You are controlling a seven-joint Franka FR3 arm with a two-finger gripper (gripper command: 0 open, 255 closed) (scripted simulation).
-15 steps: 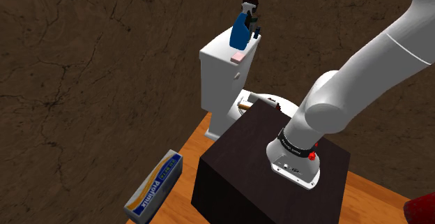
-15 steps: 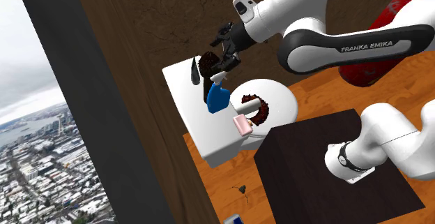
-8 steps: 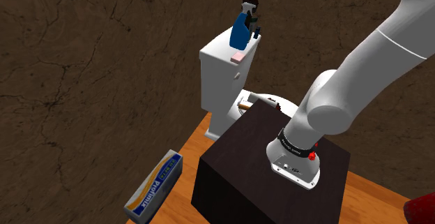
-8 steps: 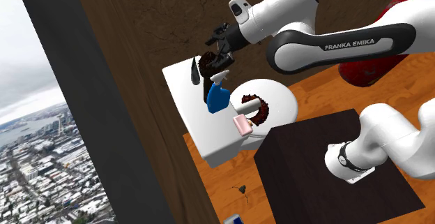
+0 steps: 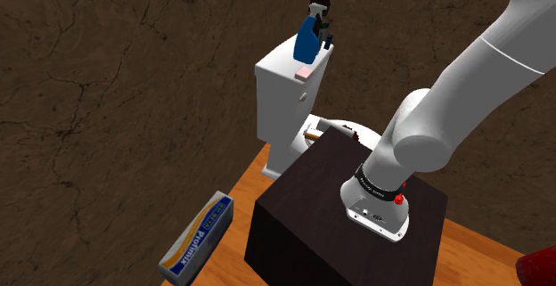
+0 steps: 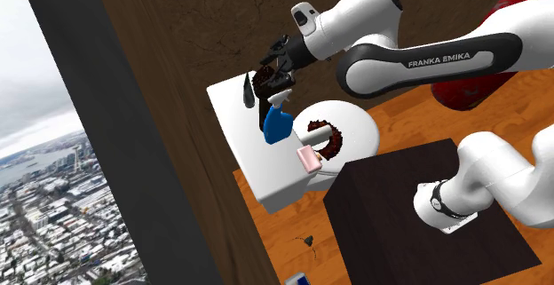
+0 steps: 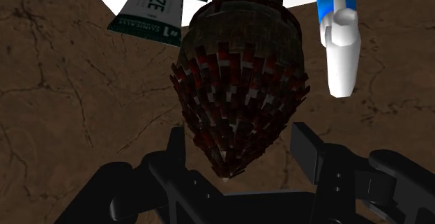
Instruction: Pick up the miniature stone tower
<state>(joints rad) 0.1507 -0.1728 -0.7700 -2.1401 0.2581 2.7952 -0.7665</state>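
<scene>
Straddling the dark-red scaly tapered tower (image 7: 237,83), my fingers (image 7: 307,153) stood wide, untouching; closing on that taper could've squirted it into the blue-and-white spray bottle (image 7: 338,48).

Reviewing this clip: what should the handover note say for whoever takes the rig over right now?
Hand: open, its fingers apart on either side of the tower's pointed roof. A gap shows beside one finger; whether the other touches cannot be told.
Things: the miniature stone tower, dark red-brown, sits on the white toilet tank lid, next to a blue spray bottle.
Done: the hand is lined up around the tower.
Left: close on it, confirm the grip, lift it off the lid.
</scene>
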